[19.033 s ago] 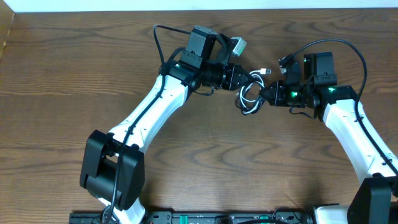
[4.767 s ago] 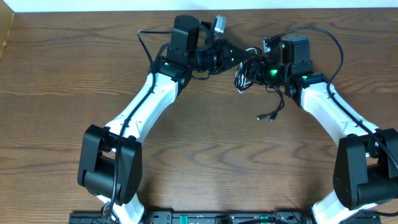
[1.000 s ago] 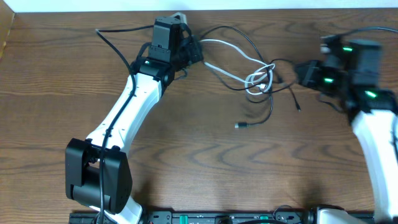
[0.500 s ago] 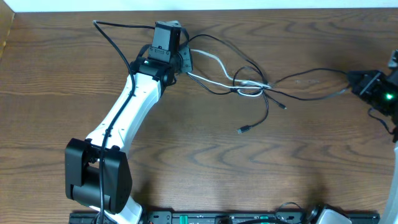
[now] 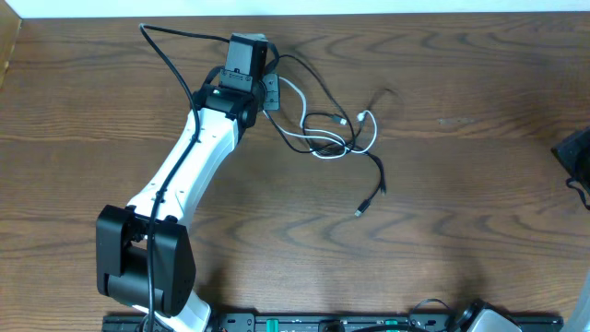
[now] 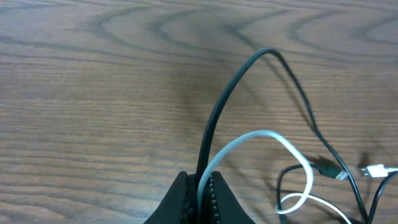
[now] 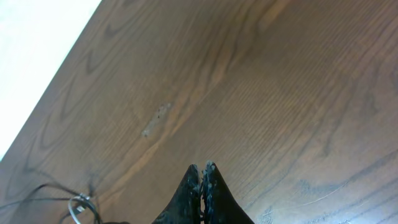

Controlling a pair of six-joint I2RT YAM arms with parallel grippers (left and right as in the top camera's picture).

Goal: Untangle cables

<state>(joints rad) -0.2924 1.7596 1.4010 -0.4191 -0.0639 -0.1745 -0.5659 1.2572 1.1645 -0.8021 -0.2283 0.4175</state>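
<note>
Clamped onto the cables [image 6: 213, 121], black and white together, with left gripper [image 6: 203, 186] near far table [image 5: 461, 231] edge. Right gripper [image 7: 203, 169] pressed together way out at right edge. Loads of open wood between.

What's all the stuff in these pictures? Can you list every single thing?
thin white cord: one, white, looped mid-table, pinched at one end
thin black cord: one, black, crossing the white one, pinched too
wooden table: one, brown, under everything
pale strip: one, white, beyond the table's far edge
left arm: one, white and black, reaching to the cords
left gripper: one, black, shut on both cords
right gripper: one, black, shut, empty, by the right edge
</note>
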